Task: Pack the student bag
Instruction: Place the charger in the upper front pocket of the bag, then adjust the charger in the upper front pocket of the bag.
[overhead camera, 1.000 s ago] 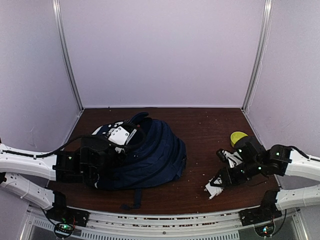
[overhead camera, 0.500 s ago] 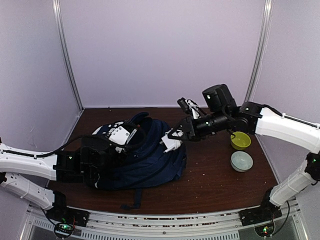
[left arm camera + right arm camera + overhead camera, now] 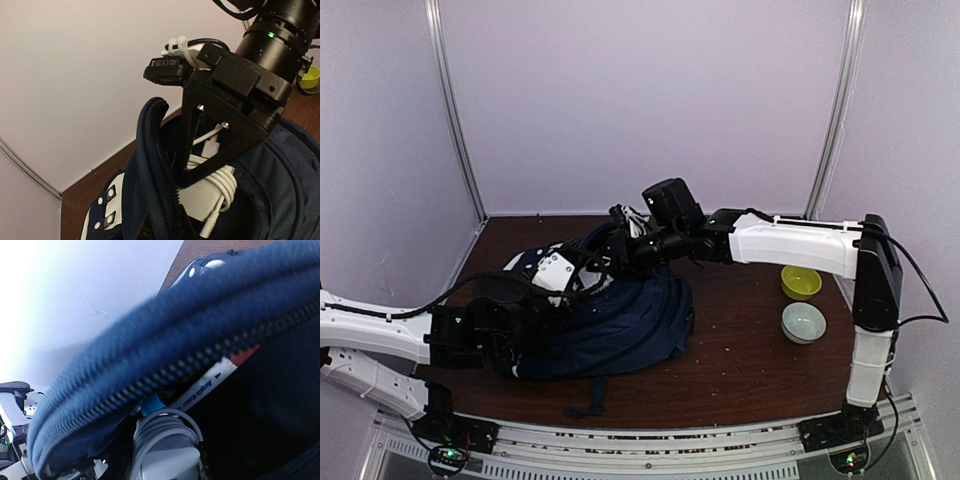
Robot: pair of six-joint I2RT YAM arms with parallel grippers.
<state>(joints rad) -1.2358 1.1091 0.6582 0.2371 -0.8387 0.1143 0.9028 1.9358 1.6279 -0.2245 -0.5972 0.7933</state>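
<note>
Nearest, the left gripper (image 3: 542, 305) is pinched together on the raised rim of the large navy blue fabric student bag (image 3: 630, 320), which lies on the left half of the dark brown wooden table (image 3: 740, 350). Beyond, the right gripper (image 3: 615, 252) reaches into the bag's opening, clamped on a white charger block (image 3: 200, 197) with a coiled cable.

The dark brown wooden table (image 3: 740, 360) carries the navy student bag (image 3: 620, 325) lying on its left half, with one dark strap (image 3: 592, 398) trailing toward the near edge. On the right side, well apart from the bag, sit two bowls just beside each other: a yellow-green bowl (image 3: 800, 281) farther back and a pale grey bowl (image 3: 803, 322) nearer.
</note>
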